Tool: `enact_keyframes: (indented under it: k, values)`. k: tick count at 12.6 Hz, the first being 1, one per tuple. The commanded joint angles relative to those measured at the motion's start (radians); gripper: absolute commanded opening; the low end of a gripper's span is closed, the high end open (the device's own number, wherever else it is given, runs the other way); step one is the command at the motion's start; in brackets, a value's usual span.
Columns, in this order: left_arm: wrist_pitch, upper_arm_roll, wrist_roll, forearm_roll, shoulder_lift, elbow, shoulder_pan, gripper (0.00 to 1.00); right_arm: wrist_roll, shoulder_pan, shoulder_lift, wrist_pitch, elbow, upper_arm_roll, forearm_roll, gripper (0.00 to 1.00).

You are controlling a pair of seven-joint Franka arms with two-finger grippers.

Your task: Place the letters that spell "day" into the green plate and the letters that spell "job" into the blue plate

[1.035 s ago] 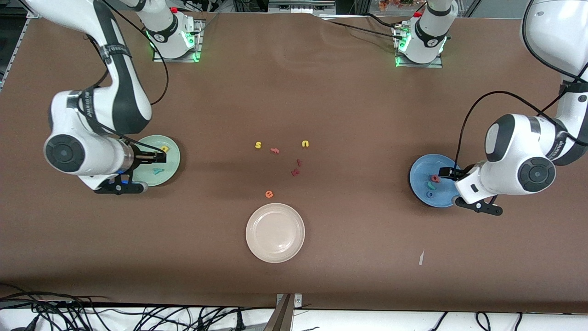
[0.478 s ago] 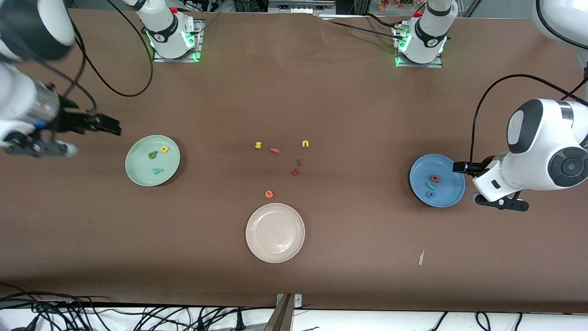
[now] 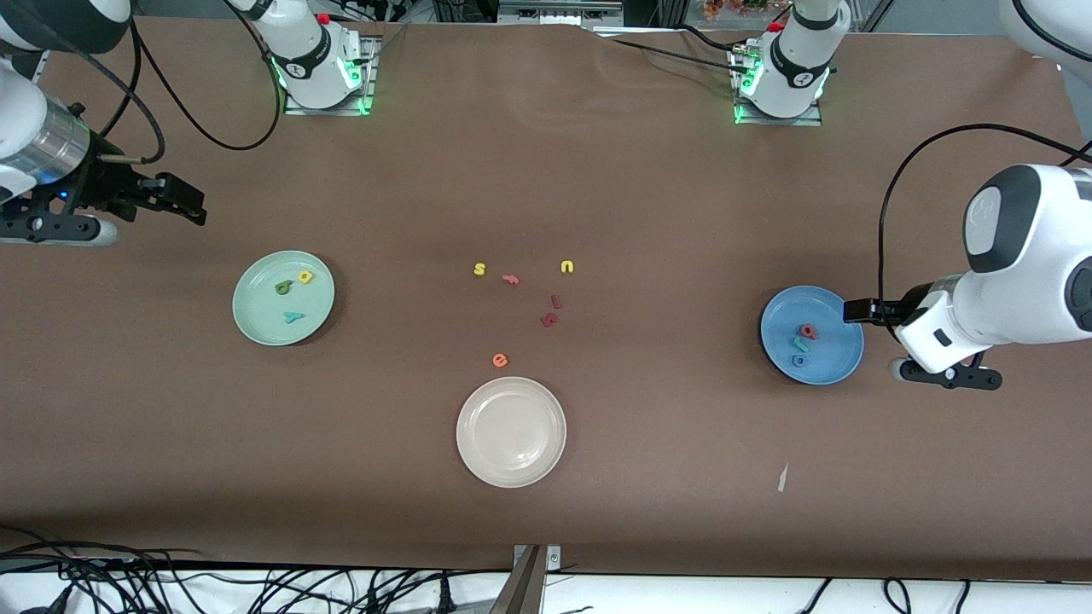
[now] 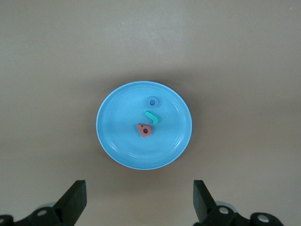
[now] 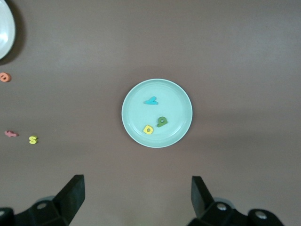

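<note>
The right gripper (image 3: pixel 192 203) has been withdrawn from over the green plate (image 3: pixel 256 320), where it stood a second ago, and is now held over bare table toward the right arm's end, with its jaws wide and empty. The yellow "a" (image 3: pixel 305 276), dark green "d" (image 3: pixel 283 288) and teal "y" (image 3: pixel 293 317), earlier partly covered by that gripper, are now exposed on the plate. The left gripper (image 3: pixel 853 310) has been drawn back from over the blue plate (image 3: pixel 832 368) to above its rim, with its jaws apart.
</note>
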Motion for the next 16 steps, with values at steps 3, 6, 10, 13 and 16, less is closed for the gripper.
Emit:
enact_keyframes:
  k: [3, 6, 10, 13, 16]
  values:
    - [-0.021, 0.008, -0.001, -0.017, -0.033, 0.048, 0.011, 1.00, -0.034, -0.011, -0.029, 0.001, -0.010, -0.037, 0.001, 1.00]
    - [-0.065, 0.003, -0.009, -0.021, -0.034, 0.074, 0.009, 1.00, -0.056, -0.010, -0.027, -0.002, -0.010, -0.056, 0.002, 1.00]
    - [-0.173, -0.005, -0.015, -0.015, -0.034, 0.127, -0.003, 1.00, -0.059, -0.010, -0.037, -0.016, -0.013, -0.053, -0.004, 1.00]
    - [-0.196, -0.006, -0.029, -0.015, -0.059, 0.128, -0.006, 1.00, -0.059, -0.010, -0.037, -0.022, -0.010, -0.053, -0.004, 1.00]
    - [-0.194, 0.005, -0.104, -0.021, -0.135, 0.104, -0.008, 1.00, -0.061, -0.010, -0.037, -0.023, -0.008, -0.053, -0.004, 1.00]
